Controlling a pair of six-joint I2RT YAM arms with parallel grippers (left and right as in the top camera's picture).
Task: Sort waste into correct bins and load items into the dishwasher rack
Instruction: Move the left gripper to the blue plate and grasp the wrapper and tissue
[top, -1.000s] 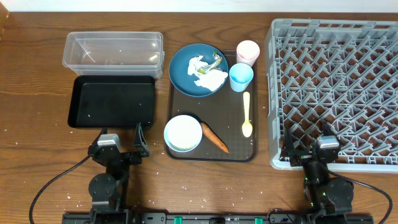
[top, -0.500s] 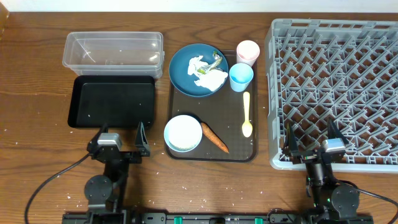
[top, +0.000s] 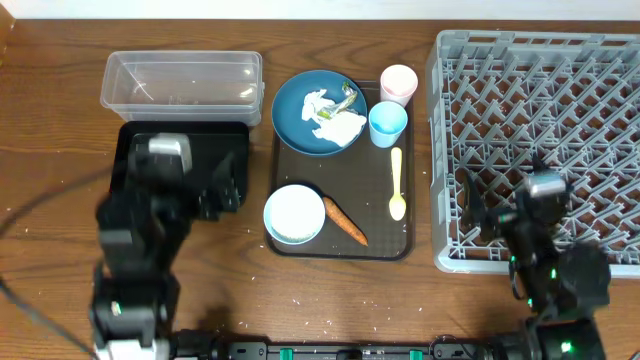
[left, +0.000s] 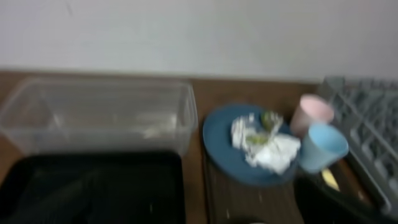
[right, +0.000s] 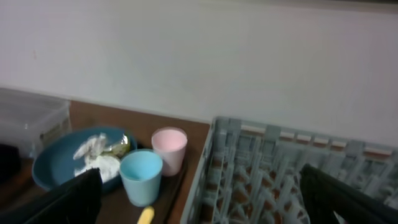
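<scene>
A dark blue plate (top: 300, 118) holds white tissues (top: 335, 126) and a green-yellow wrapper (top: 346, 98). A pink cup (top: 399, 82), a light blue cup (top: 388, 123), a yellow spoon (top: 397, 185), a pale bowl (top: 294, 213) and an orange carrot (top: 345, 222) are beside it. The clear tub (top: 182, 80) and black tray (top: 232, 140) lie at left, the grey rack (top: 540, 100) at right. My left gripper (top: 190, 195) hangs open and empty over the black tray. My right gripper (top: 505, 210) hangs open and empty over the rack's front left part.
The dishes and carrot all sit on a dark-brown serving tray (top: 375, 235) between the black tray and the rack. Small white specks (top: 250, 275) dot the wood near the front edge. A pale wall rises behind the table (right: 199, 56).
Both arms have risen from the front edge and swung forward, the left over the black tray, the right over the rack's front. Both grippers stay open. No object has moved.
</scene>
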